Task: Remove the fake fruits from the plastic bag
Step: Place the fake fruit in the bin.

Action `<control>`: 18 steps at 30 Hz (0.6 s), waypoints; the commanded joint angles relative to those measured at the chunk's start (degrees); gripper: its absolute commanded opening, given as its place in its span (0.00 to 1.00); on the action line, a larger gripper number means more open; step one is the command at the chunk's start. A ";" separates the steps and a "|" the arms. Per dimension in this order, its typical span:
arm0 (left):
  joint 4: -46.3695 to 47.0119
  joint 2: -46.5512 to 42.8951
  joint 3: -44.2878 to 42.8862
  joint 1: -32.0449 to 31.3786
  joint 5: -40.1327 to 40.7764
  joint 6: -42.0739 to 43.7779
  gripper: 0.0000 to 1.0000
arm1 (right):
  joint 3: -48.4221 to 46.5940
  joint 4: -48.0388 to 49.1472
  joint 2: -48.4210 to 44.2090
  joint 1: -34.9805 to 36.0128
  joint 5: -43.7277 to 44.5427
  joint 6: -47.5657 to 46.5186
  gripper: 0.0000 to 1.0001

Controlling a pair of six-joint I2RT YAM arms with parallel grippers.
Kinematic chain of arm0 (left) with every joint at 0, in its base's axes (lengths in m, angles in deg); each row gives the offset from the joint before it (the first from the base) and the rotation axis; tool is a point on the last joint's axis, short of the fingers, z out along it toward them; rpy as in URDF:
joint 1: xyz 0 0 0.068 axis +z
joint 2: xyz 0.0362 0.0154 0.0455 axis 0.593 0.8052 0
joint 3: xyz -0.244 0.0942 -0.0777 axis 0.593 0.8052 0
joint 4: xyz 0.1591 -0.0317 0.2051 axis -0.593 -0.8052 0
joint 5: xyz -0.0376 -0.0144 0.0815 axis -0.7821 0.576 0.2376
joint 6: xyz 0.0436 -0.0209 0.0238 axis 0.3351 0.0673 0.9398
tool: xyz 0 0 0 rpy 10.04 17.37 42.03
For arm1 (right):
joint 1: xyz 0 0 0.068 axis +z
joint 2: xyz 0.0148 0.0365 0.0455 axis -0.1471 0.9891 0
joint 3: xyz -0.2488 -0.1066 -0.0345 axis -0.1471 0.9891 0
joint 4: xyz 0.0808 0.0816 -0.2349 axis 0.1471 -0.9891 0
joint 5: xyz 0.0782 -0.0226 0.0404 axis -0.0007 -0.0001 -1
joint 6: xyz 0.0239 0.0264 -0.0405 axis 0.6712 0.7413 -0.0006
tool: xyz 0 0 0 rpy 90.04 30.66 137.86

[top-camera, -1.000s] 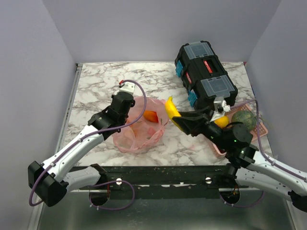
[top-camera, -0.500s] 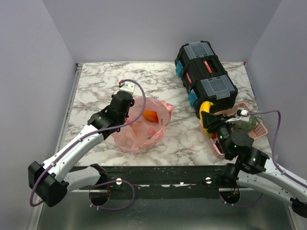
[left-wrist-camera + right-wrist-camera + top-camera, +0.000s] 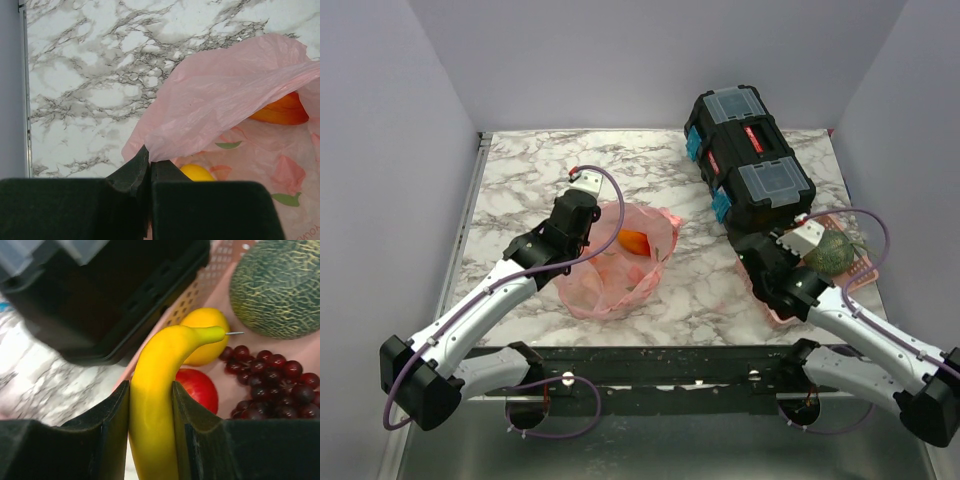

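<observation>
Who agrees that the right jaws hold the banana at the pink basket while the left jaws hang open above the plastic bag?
Not quite: the left wrist view shows the left jaws shut on the edge of the plastic bag, not open above it. The right jaws do hold the banana at the pink basket.

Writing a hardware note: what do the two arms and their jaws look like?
The left arm and right arm share white link shells, black joints and a looping purple cable each. White camera modules sit at the wrists. The jaws are black wedges.
</observation>
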 commanded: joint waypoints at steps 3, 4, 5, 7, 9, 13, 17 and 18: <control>0.10 -1.67 -0.38 0.36 -1.62 -0.56 0.00 | 5.93 12.57 -3.19 -8.35 -9.24 -8.85 0.01; 0.18 -1.80 -0.42 0.37 -1.68 -0.56 0.00 | 7.08 15.87 -3.88 -9.07 -10.36 -11.39 0.01; 0.23 -1.88 -0.38 0.34 -1.80 -0.56 0.00 | 7.85 18.03 -4.29 -9.81 -11.48 -12.65 0.01; 0.21 -1.82 -0.38 0.32 -2.11 -0.57 0.00 | 8.67 22.06 -4.07 -12.43 -14.59 -14.78 0.01; -0.05 -1.81 -0.55 0.34 -2.29 -0.64 0.00 | 9.22 25.22 -3.16 -15.05 -17.70 -15.63 0.01; -0.03 -1.90 -0.38 0.35 -2.53 -0.65 0.00 | 11.01 32.56 -1.05 -20.50 -24.09 -17.53 0.01; 0.10 -2.14 -0.21 0.35 -2.64 -0.65 0.00 | 11.55 35.52 0.88 -27.34 -31.12 -17.15 0.01; 0.10 -2.08 -0.16 0.34 -2.73 -0.65 0.00 | 11.62 37.25 1.16 -29.13 -32.26 -16.79 0.01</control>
